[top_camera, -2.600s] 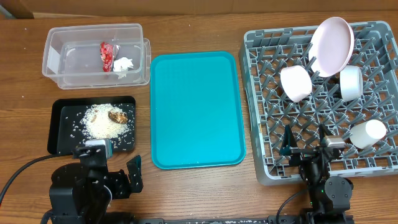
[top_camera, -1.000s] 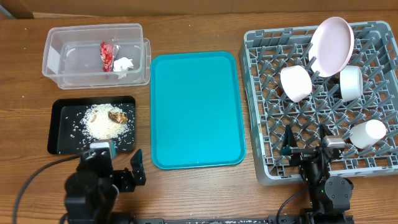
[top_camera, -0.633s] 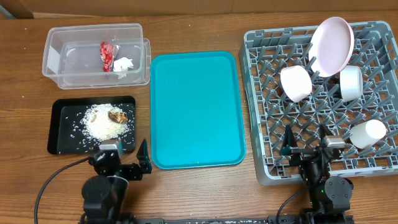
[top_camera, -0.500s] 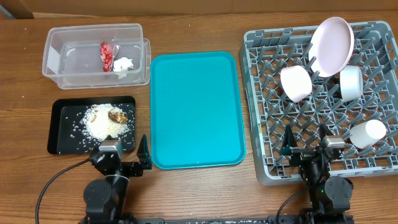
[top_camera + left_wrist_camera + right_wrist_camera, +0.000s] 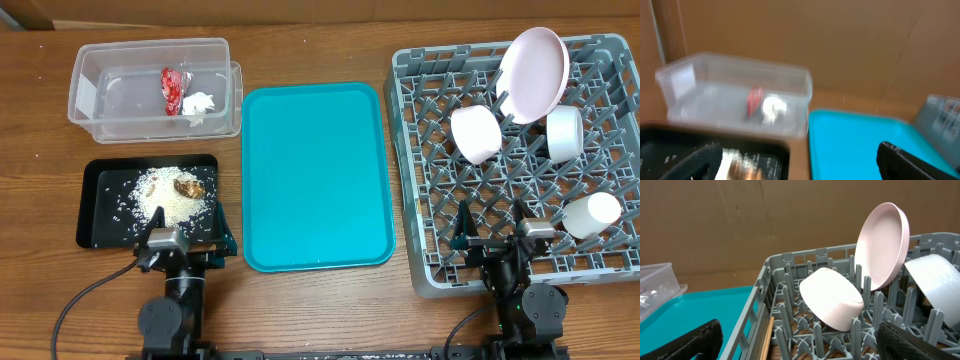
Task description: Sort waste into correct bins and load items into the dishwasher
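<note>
Wooden chopsticks (image 5: 766,339) seemingly lie along rack (image 5: 795,256).

Left of the smooth teal plastic tray (image 5: 315,175) sit a clear plastic tub (image 5: 130,50) and a matt black tray (image 5: 100,190); right of it, a grey plastic rack (image 5: 440,200) holds a glossy plate (image 5: 533,72).

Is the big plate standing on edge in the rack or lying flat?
On edge: the plate stands slotted in the rack, slightly tilted, with its rim pointing up.
</note>
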`<state>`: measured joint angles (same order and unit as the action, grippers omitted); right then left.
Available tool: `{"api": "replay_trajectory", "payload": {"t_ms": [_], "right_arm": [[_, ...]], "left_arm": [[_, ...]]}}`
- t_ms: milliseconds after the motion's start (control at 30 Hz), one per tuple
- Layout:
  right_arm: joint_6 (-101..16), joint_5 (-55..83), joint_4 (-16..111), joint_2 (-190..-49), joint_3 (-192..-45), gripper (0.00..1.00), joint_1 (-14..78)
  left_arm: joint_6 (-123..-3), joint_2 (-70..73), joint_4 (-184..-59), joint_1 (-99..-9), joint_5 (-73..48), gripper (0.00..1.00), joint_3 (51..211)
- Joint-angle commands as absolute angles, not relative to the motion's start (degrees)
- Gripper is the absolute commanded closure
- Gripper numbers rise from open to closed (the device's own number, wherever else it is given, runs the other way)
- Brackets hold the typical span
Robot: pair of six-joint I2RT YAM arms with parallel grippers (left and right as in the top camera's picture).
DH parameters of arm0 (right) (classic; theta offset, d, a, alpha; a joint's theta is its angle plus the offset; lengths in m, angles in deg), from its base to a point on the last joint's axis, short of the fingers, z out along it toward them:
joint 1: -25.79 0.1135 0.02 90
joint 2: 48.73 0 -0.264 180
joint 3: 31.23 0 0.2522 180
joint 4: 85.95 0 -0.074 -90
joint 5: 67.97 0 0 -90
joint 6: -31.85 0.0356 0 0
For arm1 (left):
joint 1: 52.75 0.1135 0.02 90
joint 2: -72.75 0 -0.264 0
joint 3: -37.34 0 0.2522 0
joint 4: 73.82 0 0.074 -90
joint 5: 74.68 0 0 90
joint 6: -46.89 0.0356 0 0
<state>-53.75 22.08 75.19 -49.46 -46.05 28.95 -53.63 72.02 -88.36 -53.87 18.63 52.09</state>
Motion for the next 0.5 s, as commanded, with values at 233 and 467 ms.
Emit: {"api": "replay_trajectory", "payload": {"t_ms": [233,467], "right_arm": [[-54.1,22.4,75.5,-48.9,-45.4,0.00,29.3],[-54.1,22.4,75.5,-48.9,-45.4,0.00,29.3]], "left_arm": [[-45.6,72.6,-91.9,-53.9,13.6,0.00,51.4],[-45.1,72.6,-91.9,-53.9,12.7,0.00,51.4]]}}
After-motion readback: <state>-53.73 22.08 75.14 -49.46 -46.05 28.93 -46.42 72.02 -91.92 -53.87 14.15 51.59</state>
